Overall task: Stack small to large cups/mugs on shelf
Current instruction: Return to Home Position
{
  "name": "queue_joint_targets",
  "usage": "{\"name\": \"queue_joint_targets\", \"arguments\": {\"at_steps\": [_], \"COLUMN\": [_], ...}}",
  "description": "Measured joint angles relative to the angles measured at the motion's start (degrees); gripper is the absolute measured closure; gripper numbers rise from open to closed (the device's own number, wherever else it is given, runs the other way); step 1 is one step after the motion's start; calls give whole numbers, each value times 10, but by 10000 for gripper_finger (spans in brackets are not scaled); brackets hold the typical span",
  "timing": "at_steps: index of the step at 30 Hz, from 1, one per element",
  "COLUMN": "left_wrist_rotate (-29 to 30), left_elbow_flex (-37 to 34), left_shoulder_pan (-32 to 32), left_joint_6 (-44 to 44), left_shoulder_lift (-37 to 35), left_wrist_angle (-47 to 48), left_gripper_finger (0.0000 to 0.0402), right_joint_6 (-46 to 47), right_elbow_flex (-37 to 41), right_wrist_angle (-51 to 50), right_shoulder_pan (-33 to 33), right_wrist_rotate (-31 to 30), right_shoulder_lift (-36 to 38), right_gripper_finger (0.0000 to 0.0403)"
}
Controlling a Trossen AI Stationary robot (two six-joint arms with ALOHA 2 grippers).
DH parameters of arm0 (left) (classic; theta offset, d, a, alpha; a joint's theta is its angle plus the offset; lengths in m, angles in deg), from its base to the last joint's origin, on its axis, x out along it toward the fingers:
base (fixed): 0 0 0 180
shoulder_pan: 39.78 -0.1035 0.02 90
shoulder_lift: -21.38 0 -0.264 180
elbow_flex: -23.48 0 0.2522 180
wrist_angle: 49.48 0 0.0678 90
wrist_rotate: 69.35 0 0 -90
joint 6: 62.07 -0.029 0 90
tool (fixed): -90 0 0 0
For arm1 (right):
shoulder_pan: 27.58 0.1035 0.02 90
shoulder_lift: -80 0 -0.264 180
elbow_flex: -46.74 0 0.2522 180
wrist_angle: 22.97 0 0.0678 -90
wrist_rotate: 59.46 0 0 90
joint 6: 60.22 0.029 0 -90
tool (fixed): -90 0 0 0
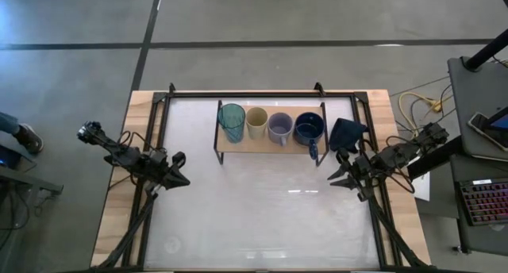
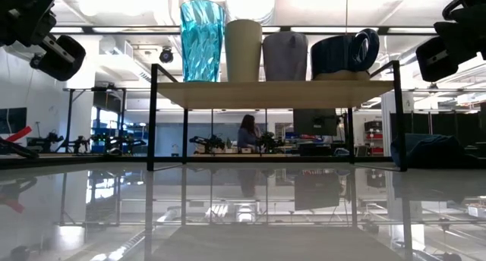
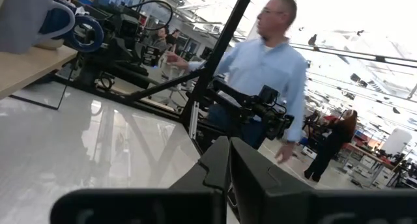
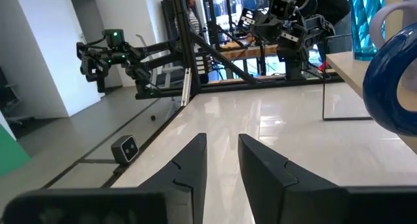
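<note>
The four cups stand in a row on the shelf (image 1: pixel 254 145): the teal tumbler (image 1: pixel 232 121) at its left end, then the cream cup (image 1: pixel 256 122), the grey-lavender cup (image 1: pixel 279 128) and the dark blue mug (image 1: pixel 308 128) at its right end. With all four placed, what seems left is getting the arms clear, and that is where I judge the risk to be.

The left arm (image 1: pixel 127 154) hangs off the shelf's left front corner, well apart from it. It would cause trouble only by swinging in against the shelf's black frame. A knock there could shake the tall tumbler, which looks the likeliest to topple.

The right end worries me more. The mug's handle seems to poke out past the shelf's front edge. The right arm (image 1: pixel 397 155) is near that corner, with the navy cloth (image 1: pixel 348 133) lying just right of the shelf. A careless sweep could hook the handle and turn or drag the mug off the board, or snag the cloth.

The left jaws are pressed together, empty and touching nothing, above the bench (image 1: pixel 254 217) in front of the shelf's left end. The right jaws are parted by a narrow gap, also empty, and hang above the bench off the shelf's right front corner
</note>
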Motion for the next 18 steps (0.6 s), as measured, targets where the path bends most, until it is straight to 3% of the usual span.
{"name": "queue_joint_targets", "arguments": {"at_steps": [18], "left_wrist_rotate": [0], "left_elbow_flex": [0], "left_shoulder_pan": [0], "left_joint_6": [0], "left_shoulder_lift": [0], "left_wrist_angle": [0], "left_gripper_finger": [402], "right_joint_6": [0], "right_elbow_flex": [0], "right_wrist_angle": [0], "right_shoulder_pan": [0], "right_wrist_rotate": [0], "right_shoulder_lift": [0], "right_gripper_finger": [328]}}
